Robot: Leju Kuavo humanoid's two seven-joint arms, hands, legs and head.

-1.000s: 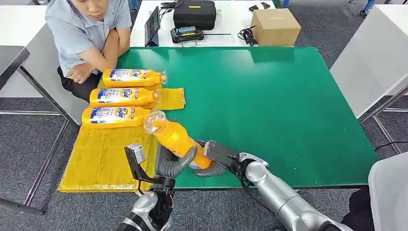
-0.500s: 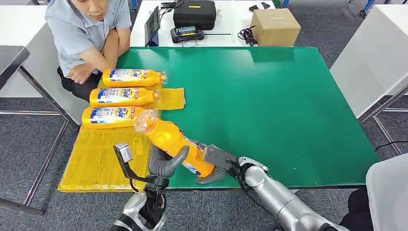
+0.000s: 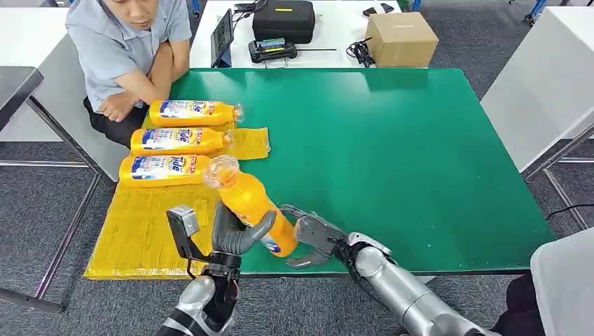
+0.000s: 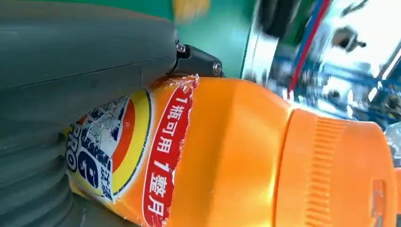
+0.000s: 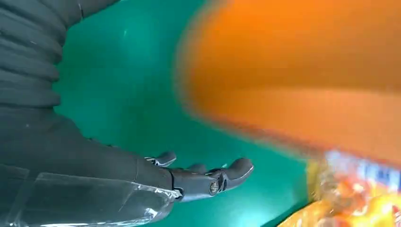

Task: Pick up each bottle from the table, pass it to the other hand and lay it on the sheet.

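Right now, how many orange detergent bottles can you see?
4. Three lie side by side on the yellow sheet: far bottle, middle bottle, near bottle. The fourth bottle is gripped by the left hand, tilted above the green table.

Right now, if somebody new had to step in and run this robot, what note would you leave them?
Left hand: grips the fourth bottle, held tilted in the air at the near edge of the green table.
Right hand: fingers spread, holding nothing, just beside the bottle's base.
Done: three bottles lie side by side at the far end of the yellow sheet; the handover looks complete.
Left: lay this bottle on the sheet next to the others. I see no more bottles waiting on the table.
A person sits close to the sheet.
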